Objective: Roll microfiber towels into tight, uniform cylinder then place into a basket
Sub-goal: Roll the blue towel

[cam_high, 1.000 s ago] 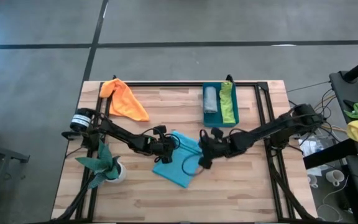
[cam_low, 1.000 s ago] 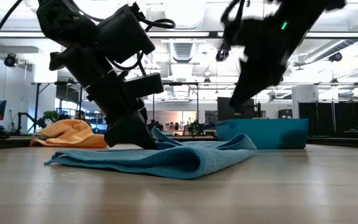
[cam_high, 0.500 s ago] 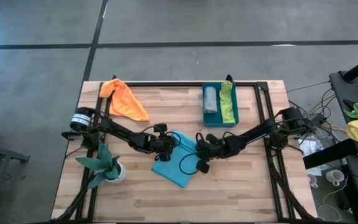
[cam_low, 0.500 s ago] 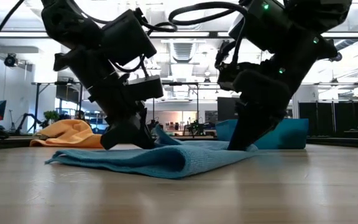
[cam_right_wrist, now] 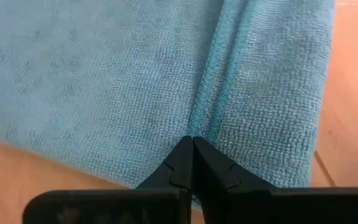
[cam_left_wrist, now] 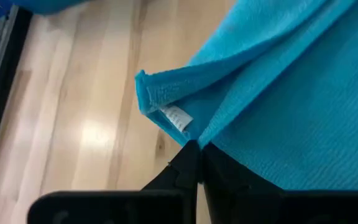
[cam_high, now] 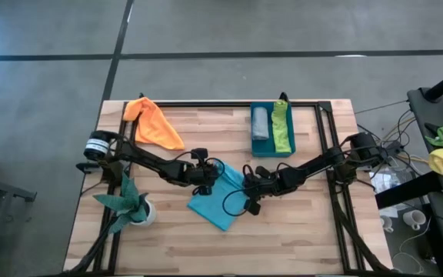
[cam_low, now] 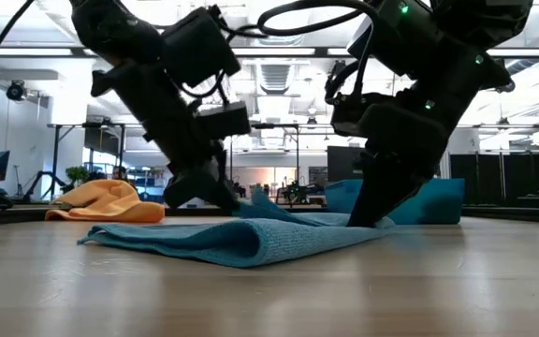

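Note:
A turquoise towel point(cam_high: 218, 198) lies near the middle of the wooden table, partly doubled over, with a rounded fold point(cam_low: 251, 245) toward the near edge. My left gripper point(cam_high: 209, 176) is shut on its far left part, and my right gripper point(cam_high: 246, 185) is shut on its right part. At the far right the teal basket point(cam_high: 254, 146) holds a grey roll point(cam_high: 261, 123) and a lime green roll point(cam_high: 282, 129). An orange towel point(cam_high: 154, 123) lies crumpled at the far left. My left gripper pinches a raised edge of the turquoise towel point(cam_left_wrist: 199, 135) at its fingertips, close to the corner with the white label point(cam_left_wrist: 178, 117). The fingers slant down from the table's left. That corner is lifted a little; the remainder lies on the table. My right gripper has its shut fingertips on a narrow ridge of cloth point(cam_right_wrist: 199, 124) that runs away from them, near the towel's right edge. It slants down from the table's right. The towel stays flat on the table point(cam_low: 368, 222) there.
A potted plant point(cam_high: 129, 204) stands at the near left beside my left arm. A black frame point(cam_high: 325, 115) runs along the table's far and right sides. Bare wood point(cam_high: 283, 238) lies toward the near edge.
My right gripper has come down from above the towel onto its right part and stopped there, shut. My left gripper has shifted slightly up and toward the far side, rolling a little, and the towel's left edge has followed it.

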Controlling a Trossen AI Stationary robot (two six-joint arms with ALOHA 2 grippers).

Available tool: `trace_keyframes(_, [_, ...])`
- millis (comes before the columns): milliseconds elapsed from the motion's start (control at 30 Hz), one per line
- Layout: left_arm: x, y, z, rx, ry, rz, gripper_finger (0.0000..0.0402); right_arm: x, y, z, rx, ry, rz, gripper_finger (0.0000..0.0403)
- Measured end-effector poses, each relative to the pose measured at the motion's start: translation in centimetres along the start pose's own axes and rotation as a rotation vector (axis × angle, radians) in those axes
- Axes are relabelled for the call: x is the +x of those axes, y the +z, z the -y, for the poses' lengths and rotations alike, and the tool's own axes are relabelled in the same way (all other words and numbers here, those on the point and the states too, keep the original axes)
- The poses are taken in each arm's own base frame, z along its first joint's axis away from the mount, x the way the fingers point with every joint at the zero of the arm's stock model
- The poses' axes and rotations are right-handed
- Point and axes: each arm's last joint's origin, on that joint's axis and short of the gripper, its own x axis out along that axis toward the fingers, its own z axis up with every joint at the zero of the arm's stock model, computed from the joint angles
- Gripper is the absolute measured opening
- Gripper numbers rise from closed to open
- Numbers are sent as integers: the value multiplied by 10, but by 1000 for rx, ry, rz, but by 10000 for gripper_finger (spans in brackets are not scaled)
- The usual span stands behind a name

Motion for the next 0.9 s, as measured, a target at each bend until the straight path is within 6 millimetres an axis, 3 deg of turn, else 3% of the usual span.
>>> trace_keyframes(167, [1, 3, 0, 29, 7, 25, 1, -3, 0, 0, -1, 8, -3, 9])
trace_keyframes(400, [24, -11, 9, 84, 14, -2, 1, -3, -3, 0, -64, 48, -27, 9])
trace_keyframes(600, [24, -9, 10, 80, 18, -4, 1, -18, 0, -1, -85, 91, -32, 9])
trace_keyframes(767, [24, -7, 9, 77, 24, -4, 1, -40, 17, -3, -60, 112, 52, 9])
trace_keyframes(900, [24, -7, 9, 77, 22, -2, 1, -50, 33, 4, -23, 4, 190, 9])
